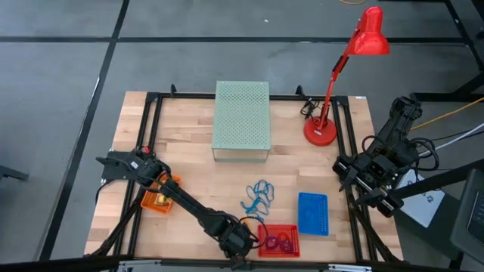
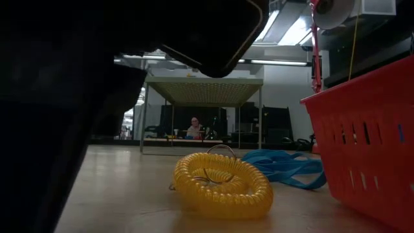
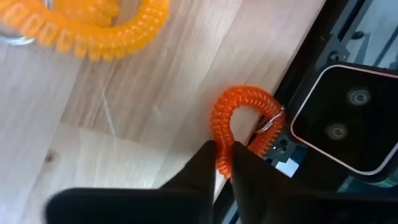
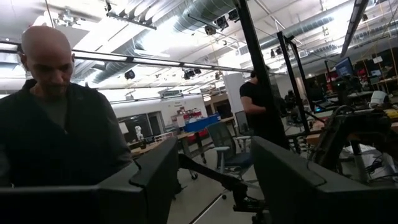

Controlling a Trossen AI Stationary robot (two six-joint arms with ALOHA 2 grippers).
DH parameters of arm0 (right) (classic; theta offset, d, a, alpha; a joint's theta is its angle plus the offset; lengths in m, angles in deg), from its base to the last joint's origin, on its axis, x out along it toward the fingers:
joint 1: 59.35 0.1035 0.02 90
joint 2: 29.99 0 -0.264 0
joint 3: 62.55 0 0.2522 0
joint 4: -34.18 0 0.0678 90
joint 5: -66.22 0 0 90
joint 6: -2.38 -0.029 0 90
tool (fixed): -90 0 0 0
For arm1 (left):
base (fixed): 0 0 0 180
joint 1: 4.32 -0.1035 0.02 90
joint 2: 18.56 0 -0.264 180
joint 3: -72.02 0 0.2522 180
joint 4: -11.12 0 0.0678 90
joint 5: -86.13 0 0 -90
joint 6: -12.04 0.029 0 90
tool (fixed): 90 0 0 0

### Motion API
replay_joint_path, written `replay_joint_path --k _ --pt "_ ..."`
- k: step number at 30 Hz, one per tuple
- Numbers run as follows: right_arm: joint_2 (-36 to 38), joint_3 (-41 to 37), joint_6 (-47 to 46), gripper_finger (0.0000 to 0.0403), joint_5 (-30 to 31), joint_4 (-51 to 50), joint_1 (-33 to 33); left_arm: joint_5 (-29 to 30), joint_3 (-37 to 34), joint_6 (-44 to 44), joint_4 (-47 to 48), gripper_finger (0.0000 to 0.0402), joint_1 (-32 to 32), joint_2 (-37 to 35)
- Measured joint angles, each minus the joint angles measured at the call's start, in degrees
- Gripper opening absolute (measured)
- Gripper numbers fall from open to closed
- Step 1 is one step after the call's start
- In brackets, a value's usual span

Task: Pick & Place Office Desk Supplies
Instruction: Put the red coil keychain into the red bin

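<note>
A pale wood table (image 1: 189, 174) carries a green box (image 1: 242, 121) at 12 o'clock and a lamp (image 1: 333, 91) at 2. At 6, the left gripper (image 3: 224, 163) pinches an orange coil (image 3: 239, 127), visible only from its wrist. The low view shows a yellow coil (image 2: 221, 183). At 3, the right gripper (image 4: 214, 180) gapes empty at people.

I see open wood left of the pale green perforated box (image 1: 242, 121) and between it and the blue loops (image 1: 259, 195). The near edge is crowded: red basket (image 1: 279, 240), blue tray (image 1: 313, 213), yellow coil (image 2: 220, 184). The red lamp (image 1: 333, 83) blocks the far right corner.
</note>
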Motion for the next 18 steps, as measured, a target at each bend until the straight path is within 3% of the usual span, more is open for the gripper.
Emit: replay_joint_path --k 2,10,18 --pt "0.0 0.0 -0.1 0.0206 0.0 0.0 0.0 0.0 -0.2 0.9 -0.6 0.0010 -0.3 -0.4" --pt "0.0 0.0 0.4 0.0206 0.0 0.0 0.0 -1.1 -0.6 2.5 -7.4 0.0011 -3.4 -6.2" --pt "0.0 0.0 2.6 0.0206 -4.4 1.5 0.0 2.8 -0.5 6.5 -12.5 0.0007 -7.5 -15.2"
